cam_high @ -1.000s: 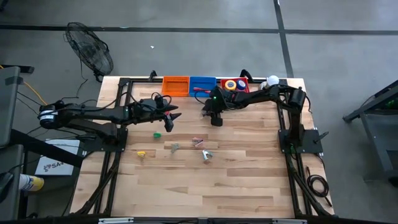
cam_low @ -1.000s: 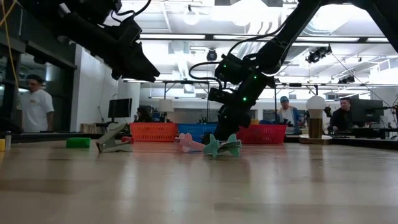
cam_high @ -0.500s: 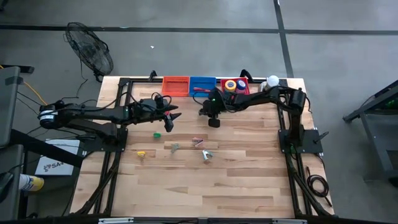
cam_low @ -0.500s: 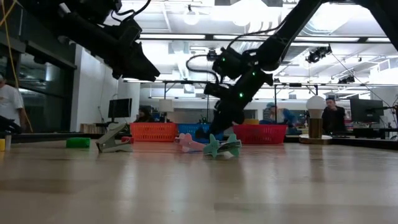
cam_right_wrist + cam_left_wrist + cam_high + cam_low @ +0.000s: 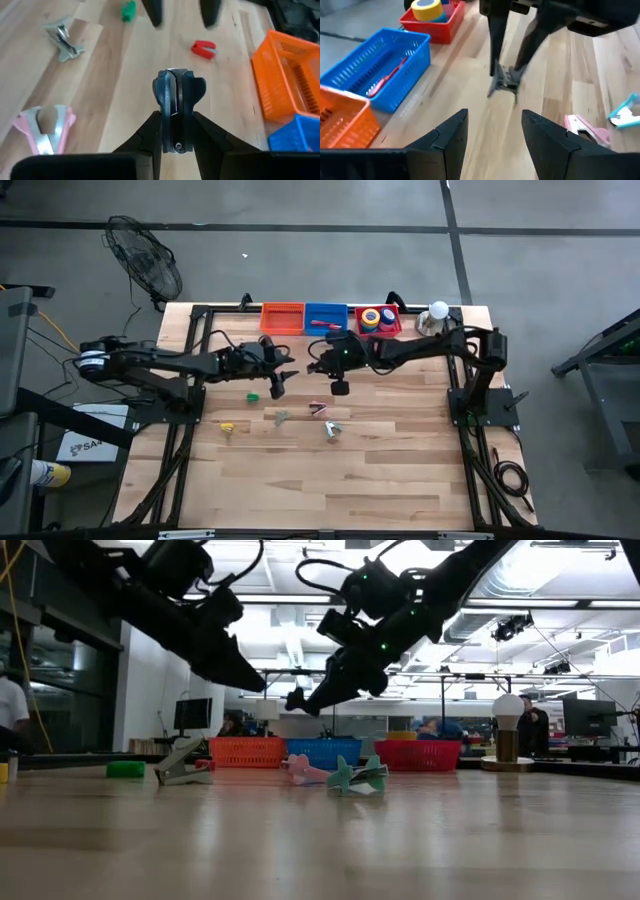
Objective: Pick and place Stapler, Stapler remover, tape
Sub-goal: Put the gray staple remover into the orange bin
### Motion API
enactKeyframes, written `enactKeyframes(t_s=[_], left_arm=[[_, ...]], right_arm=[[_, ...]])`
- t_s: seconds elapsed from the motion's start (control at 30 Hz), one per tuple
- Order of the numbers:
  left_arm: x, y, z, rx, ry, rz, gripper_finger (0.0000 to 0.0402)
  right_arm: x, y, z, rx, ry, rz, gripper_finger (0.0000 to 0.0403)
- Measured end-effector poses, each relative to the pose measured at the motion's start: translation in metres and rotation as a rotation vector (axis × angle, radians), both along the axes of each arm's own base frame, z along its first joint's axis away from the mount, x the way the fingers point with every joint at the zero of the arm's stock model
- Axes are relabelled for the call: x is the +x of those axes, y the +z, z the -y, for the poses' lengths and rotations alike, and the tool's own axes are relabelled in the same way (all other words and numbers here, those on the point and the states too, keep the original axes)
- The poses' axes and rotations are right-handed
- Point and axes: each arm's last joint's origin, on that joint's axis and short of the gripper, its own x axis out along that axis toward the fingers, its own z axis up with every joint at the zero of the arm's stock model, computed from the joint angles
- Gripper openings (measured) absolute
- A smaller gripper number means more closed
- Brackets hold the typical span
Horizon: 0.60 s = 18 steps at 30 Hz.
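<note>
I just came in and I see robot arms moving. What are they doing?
They are sorting desk things into baskets. The right gripper has its jaws shut on a dark staple remover, lifted above the table. The left gripper hovers nearby with jaws open, holding nothing. More staple removers lie on the wood, like the pink one. Tape rolls sit in the red basket.

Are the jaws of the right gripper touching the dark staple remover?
Touching. In the right wrist view, the right gripper has both jaws pressed against the sides of the dark staple remover, held above the table.

Robotics lab, framed wooden table [image 5: 400,470], ceiling lights [image 5: 306,568], monitors [image 5: 192,713]
</note>
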Motion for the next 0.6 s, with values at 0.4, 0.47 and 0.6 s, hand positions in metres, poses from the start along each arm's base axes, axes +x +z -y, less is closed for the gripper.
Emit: enactKeyframes(t_s=[0.4,0.47,0.6], left_arm=[[0.012,-0.007,0.006,0.082,-0.091,0.011,0.0182],[0.012,-0.006,0.007,0.090,-0.099,0.012,0.0182],[0.013,-0.004,0.007,0.130,-0.064,0.025,0.0182]], right_arm=[[0.003,0.004,-0.003,-0.032,-0.010,0.046,0.0073],[0.004,0.005,-0.003,-0.033,-0.009,0.059,0.0073],[0.005,0.006,-0.005,0.003,0.019,0.075,0.0073]])
